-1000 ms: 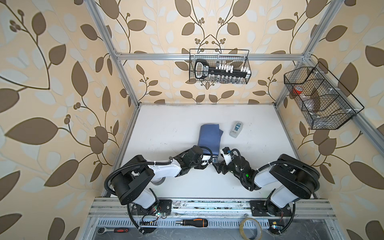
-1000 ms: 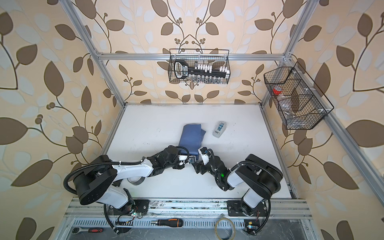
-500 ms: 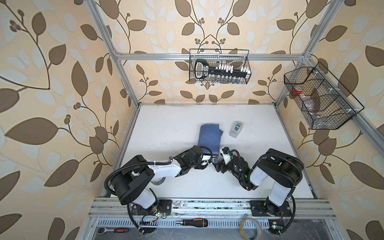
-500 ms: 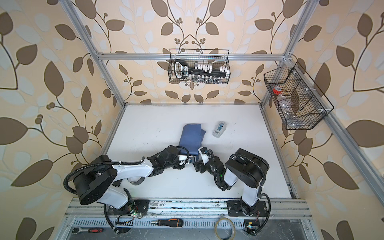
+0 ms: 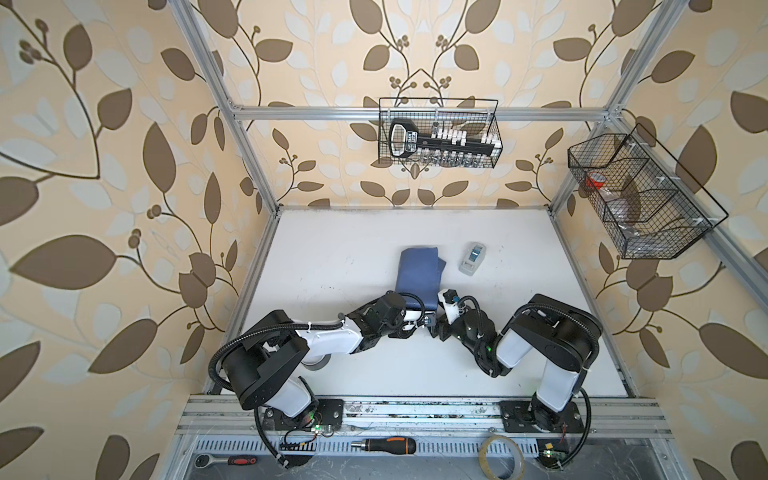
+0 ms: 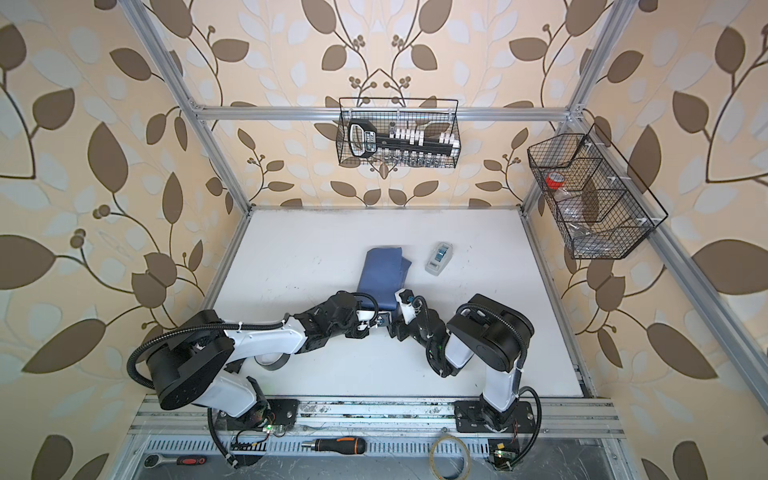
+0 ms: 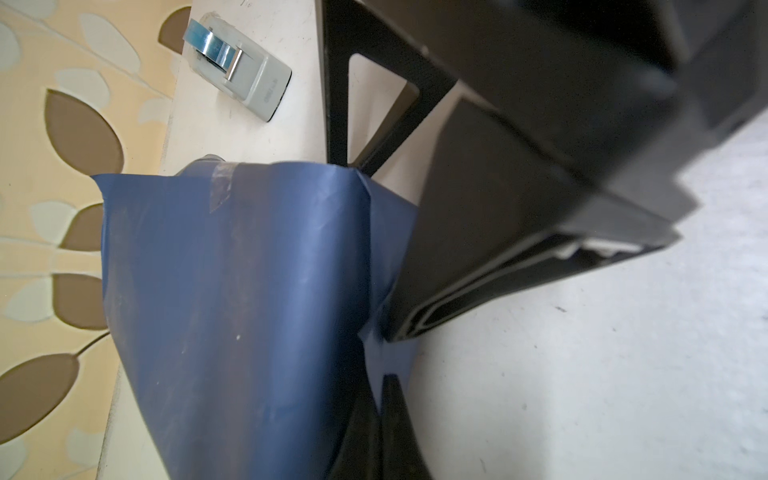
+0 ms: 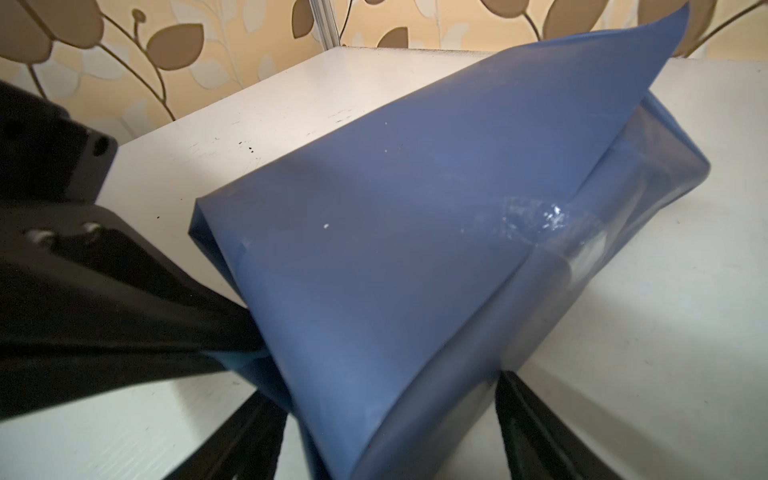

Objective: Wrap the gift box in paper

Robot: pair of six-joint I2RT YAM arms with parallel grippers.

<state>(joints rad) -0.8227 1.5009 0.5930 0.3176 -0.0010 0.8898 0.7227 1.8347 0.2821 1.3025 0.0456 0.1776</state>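
Observation:
The paper (image 5: 417, 275) (image 6: 381, 272), dusky blue, lies wrapped in a tube round the gift box at mid-table; the box itself is hidden inside. Clear tape (image 7: 220, 187) holds its seam. In both top views the two grippers meet at the paper's near end. My left gripper (image 7: 381, 395) (image 5: 424, 321) is shut, pinching a small flap of the paper (image 7: 249, 311) at that end's corner. My right gripper (image 8: 386, 436) (image 5: 435, 321) is open, its fingers (image 8: 536, 428) standing either side of the paper's (image 8: 395, 249) near end.
A small grey tape dispenser (image 5: 472, 258) (image 7: 241, 79) lies right of the paper. Wire baskets hang on the back wall (image 5: 438, 133) and the right wall (image 5: 640, 199). A grey tape roll (image 5: 313, 365) sits under the left arm. A screwdriver (image 5: 384, 444) and a tape ring (image 5: 500, 457) lie at the front rail.
The right arm's elbow has swung in and folded up while its gripper stayed at the paper's end, jaws narrowing a little. The left arm and the paper have not moved.

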